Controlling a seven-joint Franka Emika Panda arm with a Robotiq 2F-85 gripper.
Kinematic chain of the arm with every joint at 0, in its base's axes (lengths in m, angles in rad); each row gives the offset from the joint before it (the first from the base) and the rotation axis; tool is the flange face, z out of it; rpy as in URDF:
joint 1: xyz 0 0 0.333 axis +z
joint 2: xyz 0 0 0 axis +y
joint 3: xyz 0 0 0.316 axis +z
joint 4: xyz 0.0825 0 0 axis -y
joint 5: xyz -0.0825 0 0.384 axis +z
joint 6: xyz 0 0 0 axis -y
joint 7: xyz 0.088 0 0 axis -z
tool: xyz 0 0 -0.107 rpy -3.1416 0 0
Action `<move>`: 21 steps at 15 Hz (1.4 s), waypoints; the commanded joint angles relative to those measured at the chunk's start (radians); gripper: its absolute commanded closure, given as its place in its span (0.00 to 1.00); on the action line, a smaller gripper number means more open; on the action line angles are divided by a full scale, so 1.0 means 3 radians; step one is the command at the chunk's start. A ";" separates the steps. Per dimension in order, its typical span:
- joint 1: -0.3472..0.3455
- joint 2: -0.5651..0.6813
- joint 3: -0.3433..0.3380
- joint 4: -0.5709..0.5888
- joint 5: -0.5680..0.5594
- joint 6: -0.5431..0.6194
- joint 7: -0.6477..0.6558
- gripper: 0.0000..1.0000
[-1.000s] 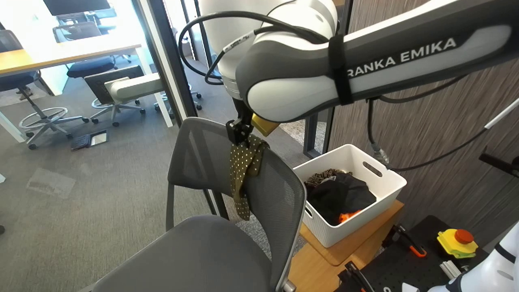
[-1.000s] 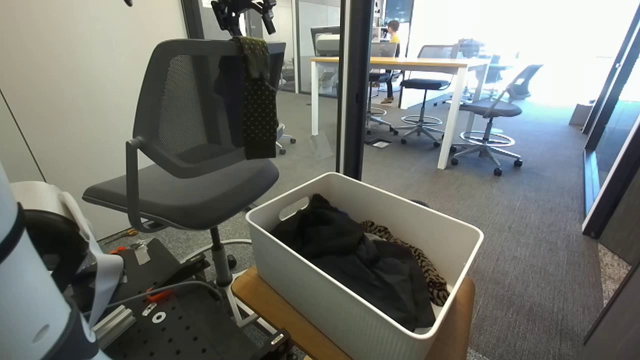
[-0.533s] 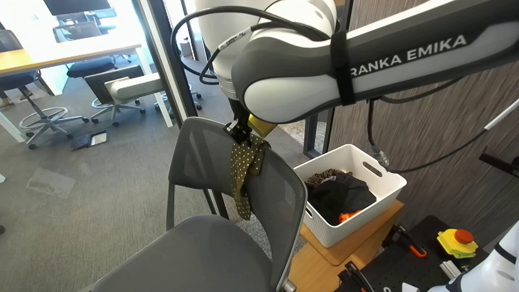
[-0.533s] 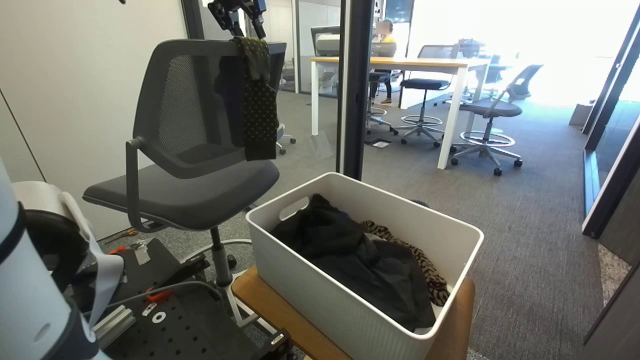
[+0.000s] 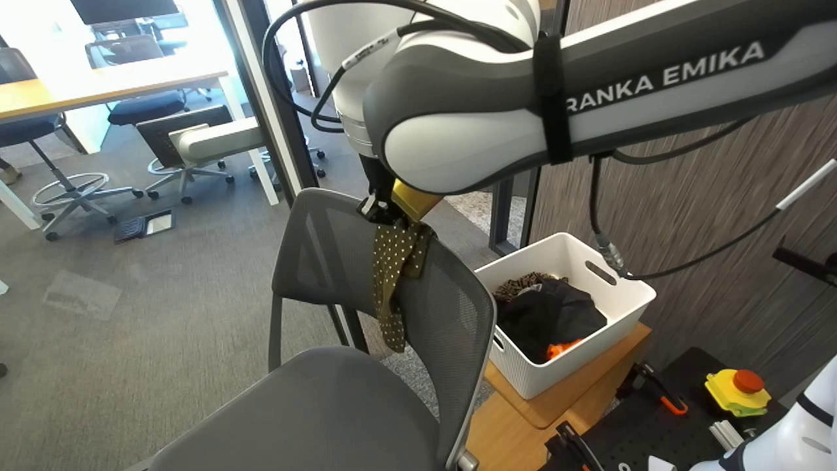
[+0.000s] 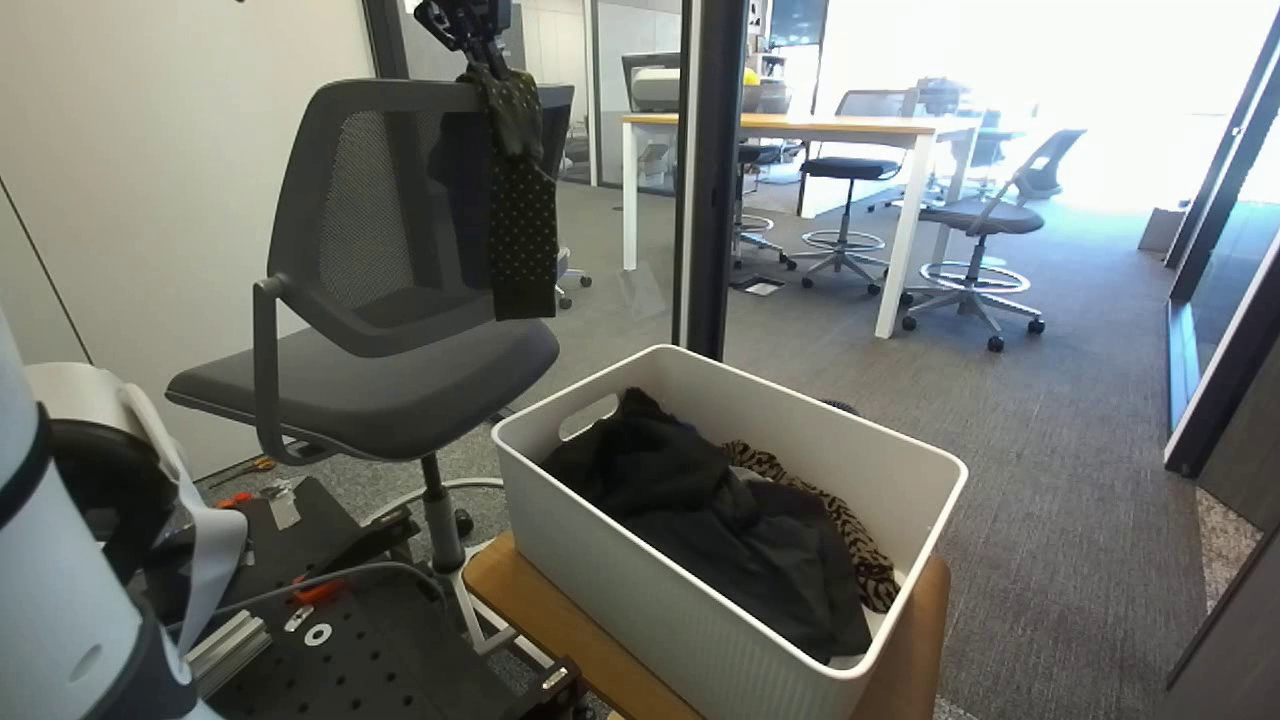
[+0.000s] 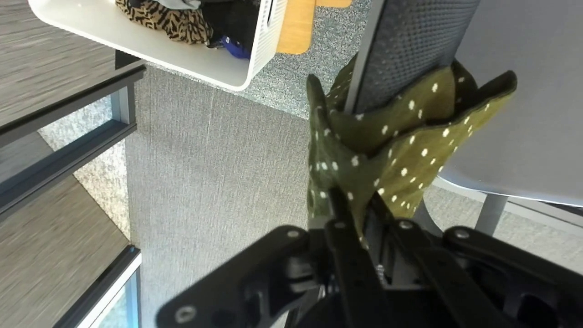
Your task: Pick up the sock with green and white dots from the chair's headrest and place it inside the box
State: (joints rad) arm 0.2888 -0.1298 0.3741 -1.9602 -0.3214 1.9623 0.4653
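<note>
The olive sock with light dots hangs draped over the chair's headrest, one end falling down each side of the backrest. My gripper has come down on it from above, and its fingers are drawn together with a fold of the fabric pinched between them. In the wrist view the sock bunches toward the fingertips and still straddles the chair's top edge. Beside the chair stands the white box, also visible in an exterior view and at the wrist view's top.
Black clothes and an animal-print cloth lie in the box, which sits on a wooden stand. A dark glass-wall post rises behind the chair. A black cart with tools stands by the robot's base.
The fingers, apart a second ago, have come together on the sock's top. My gripper has shifted slightly sideways, and the fabric there is now gathered. The sock's hanging end has risen very slightly.
</note>
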 commanded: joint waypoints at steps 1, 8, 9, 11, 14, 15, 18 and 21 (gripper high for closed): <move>-0.0070 0.0018 -0.0066 0.0121 -0.0004 -0.0212 -0.0027 0.95; -0.0390 -0.0107 -0.0438 0.0346 0.0075 -0.0355 0.0083 0.92; -0.0471 -0.0150 -0.0530 0.0398 0.0086 -0.0370 0.0072 0.92; -0.0629 -0.0254 -0.0705 0.0452 0.0134 -0.0418 0.0056 0.93; -0.0878 -0.0467 -0.0987 0.0389 0.0322 -0.0416 0.0055 0.92; -0.0952 -0.0529 -0.1059 0.0334 0.0390 -0.0386 0.0100 0.92; -0.1129 -0.0687 -0.1240 0.0103 0.0616 -0.0316 0.0100 0.92; -0.1237 -0.0724 -0.1350 -0.0165 0.0826 -0.0240 0.0075 0.92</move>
State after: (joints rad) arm -0.0570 -0.3117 -0.0153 -1.9241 -0.1345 1.8493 0.4774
